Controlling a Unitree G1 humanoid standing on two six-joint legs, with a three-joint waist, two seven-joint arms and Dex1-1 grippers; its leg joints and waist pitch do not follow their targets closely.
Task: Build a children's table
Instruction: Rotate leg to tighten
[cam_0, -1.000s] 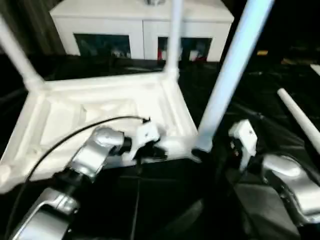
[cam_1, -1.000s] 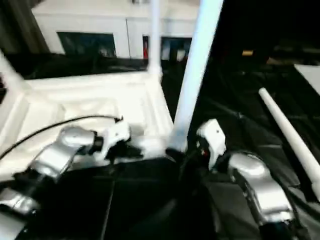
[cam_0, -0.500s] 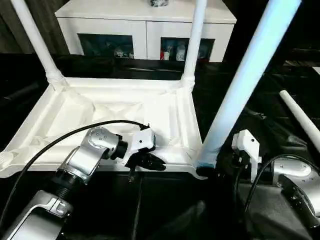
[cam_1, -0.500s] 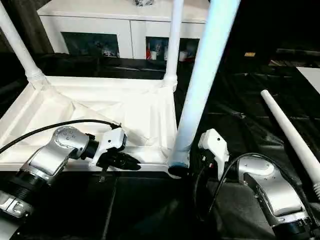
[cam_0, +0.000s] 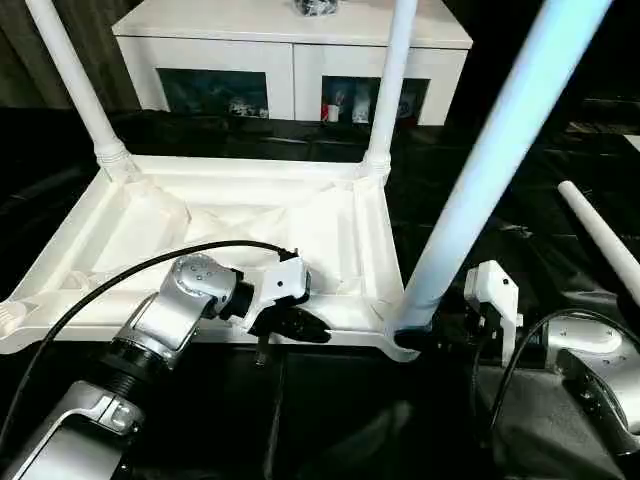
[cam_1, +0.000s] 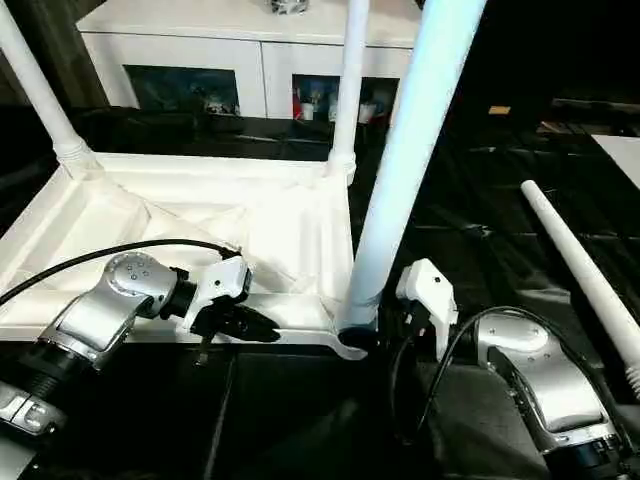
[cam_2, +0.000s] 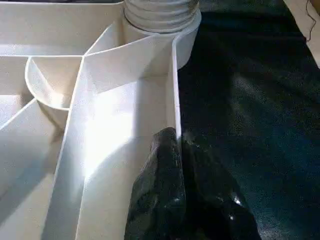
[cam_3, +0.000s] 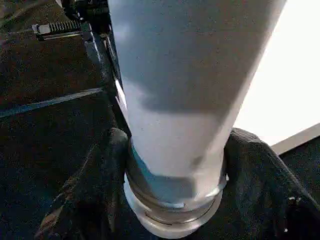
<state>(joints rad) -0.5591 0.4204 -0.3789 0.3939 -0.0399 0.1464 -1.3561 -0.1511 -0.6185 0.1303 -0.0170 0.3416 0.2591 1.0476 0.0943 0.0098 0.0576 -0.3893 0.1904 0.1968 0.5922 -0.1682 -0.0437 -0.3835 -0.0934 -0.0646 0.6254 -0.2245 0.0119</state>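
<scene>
All 3 standing legs run off the top edge: the near leg (cam_0: 480, 185), the far right leg (cam_0: 388, 85) and the far left leg (cam_0: 72, 85). The loose leg (cam_1: 585, 275) is cut by the right edge. The tabletop's (cam_0: 240, 215) lower-left corner leaves the frame. Items behind the cabinet's (cam_0: 290, 45) glass are too small to identify.

White cabinet (cam_0: 292, 45) — dark glass doors, behind, black floor covering (cam_0: 330, 410)
</scene>
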